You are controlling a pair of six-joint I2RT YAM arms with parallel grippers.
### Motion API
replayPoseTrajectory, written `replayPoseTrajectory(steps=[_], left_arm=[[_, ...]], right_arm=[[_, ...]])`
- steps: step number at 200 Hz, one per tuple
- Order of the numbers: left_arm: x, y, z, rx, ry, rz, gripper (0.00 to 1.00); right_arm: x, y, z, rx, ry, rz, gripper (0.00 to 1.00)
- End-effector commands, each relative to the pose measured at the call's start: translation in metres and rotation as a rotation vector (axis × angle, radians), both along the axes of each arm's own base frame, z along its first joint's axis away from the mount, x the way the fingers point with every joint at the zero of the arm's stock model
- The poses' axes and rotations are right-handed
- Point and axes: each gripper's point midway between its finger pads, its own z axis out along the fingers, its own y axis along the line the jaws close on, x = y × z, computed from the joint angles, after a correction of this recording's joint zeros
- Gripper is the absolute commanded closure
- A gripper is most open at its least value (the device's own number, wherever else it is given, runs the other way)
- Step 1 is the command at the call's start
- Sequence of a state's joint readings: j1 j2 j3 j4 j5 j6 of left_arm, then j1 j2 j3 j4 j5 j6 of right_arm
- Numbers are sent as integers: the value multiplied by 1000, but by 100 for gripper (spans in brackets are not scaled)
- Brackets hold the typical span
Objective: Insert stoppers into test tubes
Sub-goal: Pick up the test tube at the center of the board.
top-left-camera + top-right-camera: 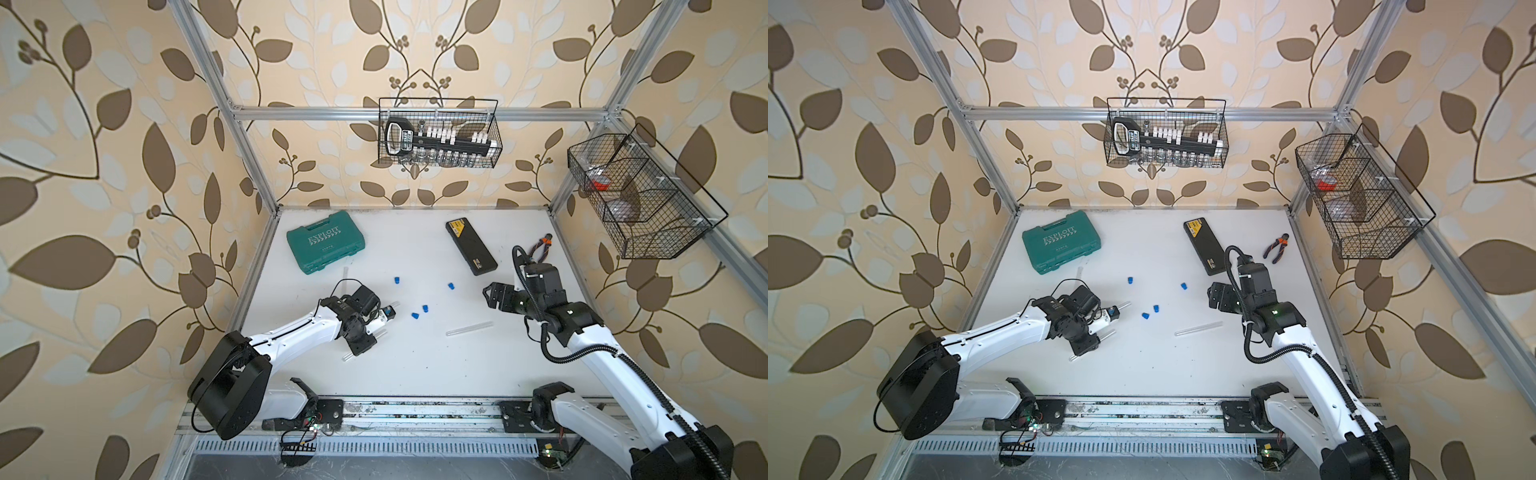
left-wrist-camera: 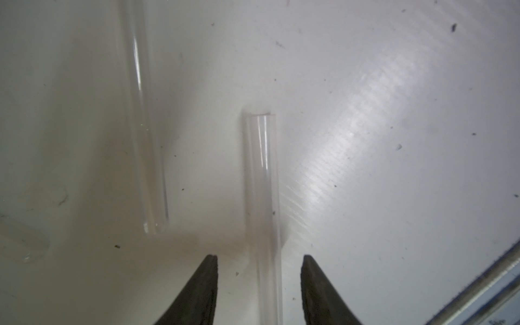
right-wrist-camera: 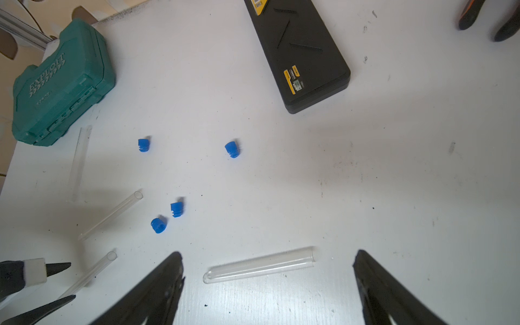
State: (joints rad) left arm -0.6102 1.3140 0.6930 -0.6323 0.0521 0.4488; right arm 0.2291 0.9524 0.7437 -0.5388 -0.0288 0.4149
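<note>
Now, your left gripper [image 2: 259,256] straddles a test tube [image 2: 261,168] lying flat on the table [image 2: 394,84], jaws apart with a gap on each side. Clear and round, it could roll or squirt out under an off-centre pinch and knock the neighbouring tube [image 2: 143,126]. Your right gripper [image 3: 268,253] hangs wide open above a third tube [image 3: 259,266]. Farther out, the four blue stoppers [image 3: 176,209] lie loose, none inserted; a sweep could scatter them. Farthest, a fourth tube [image 3: 80,160] lies near the green case [image 3: 62,84].

pliers [image 1: 543,242]: in plain view beyond right arm [image 1: 540,282] | test tube [image 2: 261,183]: blurred, runs off picture edge | side basket [image 1: 660,245] contents: unclear
</note>
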Motion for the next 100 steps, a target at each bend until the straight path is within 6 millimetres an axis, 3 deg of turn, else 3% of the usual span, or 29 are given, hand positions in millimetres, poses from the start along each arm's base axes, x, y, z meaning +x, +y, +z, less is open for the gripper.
replayPoseTrajectory(steps=[1,61,100], left_arm=[[-1,5,-7,49,3,-22,58],[-6,9,-16,109,31,-59,63],[-8,8,-21,123,52,-77,71]], right_arm=[[-2,-3,8,-11,-18,-12,8],[-1,-5,7,-21,-12,-19,8],[-2,-6,8,-22,-18,-25,8]])
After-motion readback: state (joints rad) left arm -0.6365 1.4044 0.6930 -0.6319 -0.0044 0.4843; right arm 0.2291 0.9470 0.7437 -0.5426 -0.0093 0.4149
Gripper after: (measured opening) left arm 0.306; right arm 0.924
